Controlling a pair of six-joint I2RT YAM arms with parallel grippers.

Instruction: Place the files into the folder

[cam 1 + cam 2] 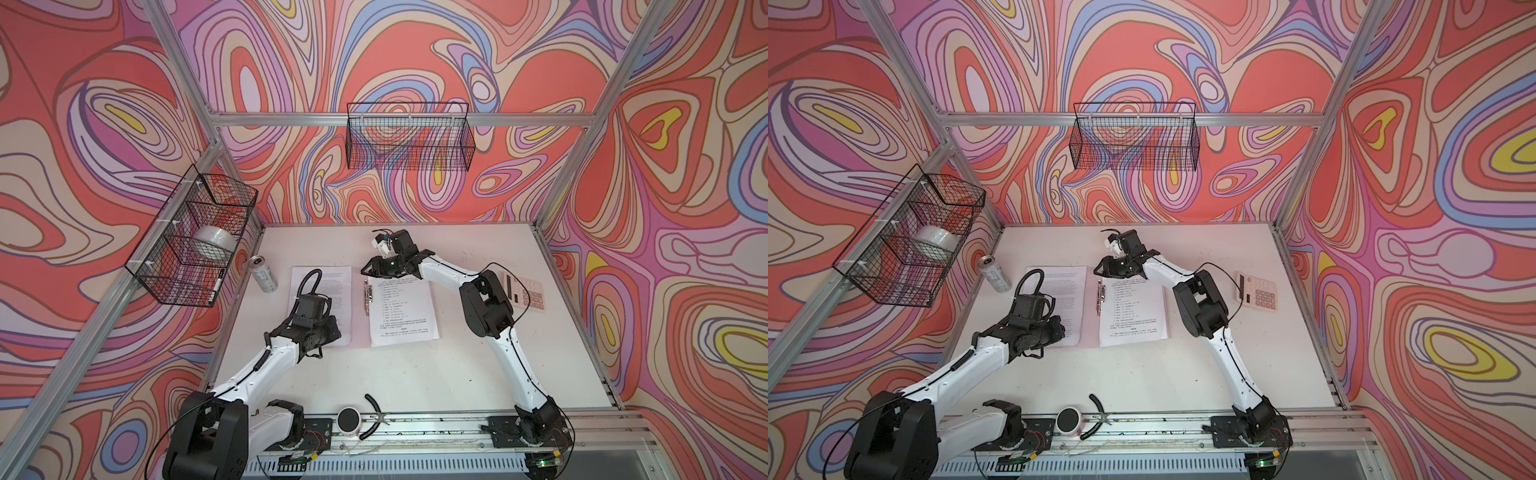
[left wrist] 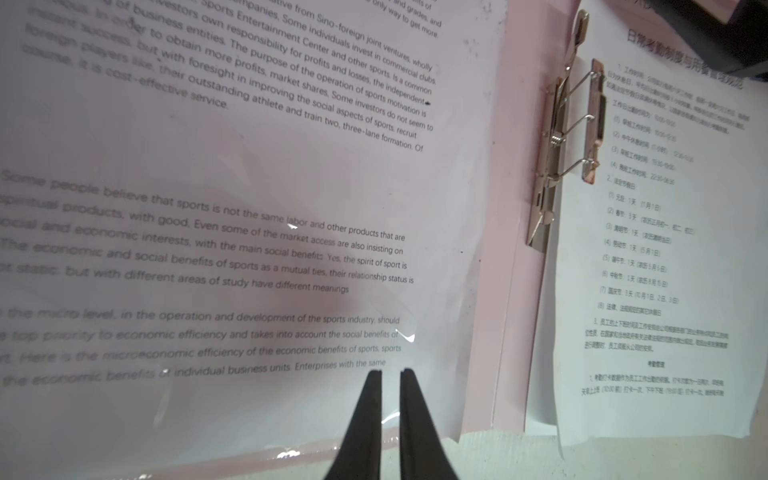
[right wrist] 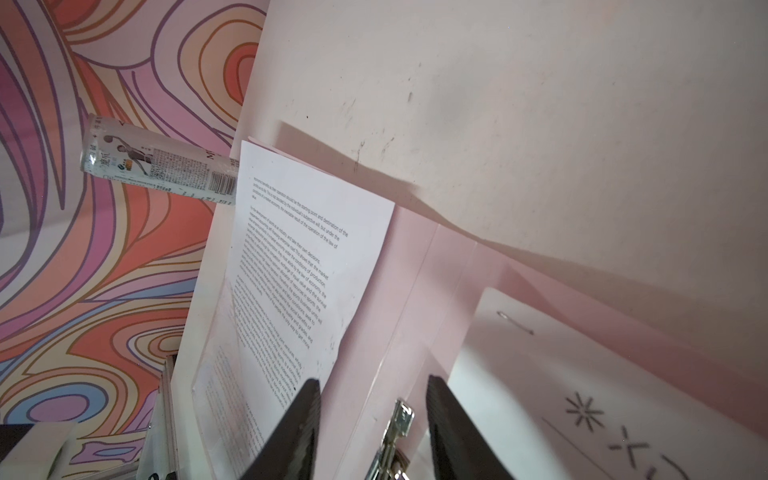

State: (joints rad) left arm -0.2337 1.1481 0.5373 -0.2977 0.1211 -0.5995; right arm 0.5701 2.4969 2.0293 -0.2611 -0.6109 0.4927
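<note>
- While the folder (image 1: 360,329) lies open and flat on the counter (image 1: 415,382), one printed sheet rests on each of its leaves.
- The left sheet (image 1: 322,277), dense with paragraphs, lies on the left leaf under a clear film (image 2: 249,424).
- The right sheet (image 1: 401,316), a heading over short lines, lies on the right leaf with its inner edge under the metal clip (image 2: 557,158) at the spine.
- The left jaws are clenched, with only a sliver between the black fingers (image 2: 370,415). They are low over the near edge of the left sheet, tips by its last printed lines. Whether they pinch the film, I cannot tell.
- The right jaws are released, fingers (image 3: 299,424) well apart. They hang over the far end of the spine, and the clip's lever shows between them, just beside the right sheet's far corner.
- A wire basket (image 1: 191,241) on the left wall holds a white roll (image 1: 212,245) and a marker (image 1: 218,284).
- A second wire basket (image 1: 409,137) hangs on the back wall.
- A can (image 1: 263,274) stands just beside the folder's far left corner.
- A calculator (image 1: 525,293) lies well apart, to the right.
</note>
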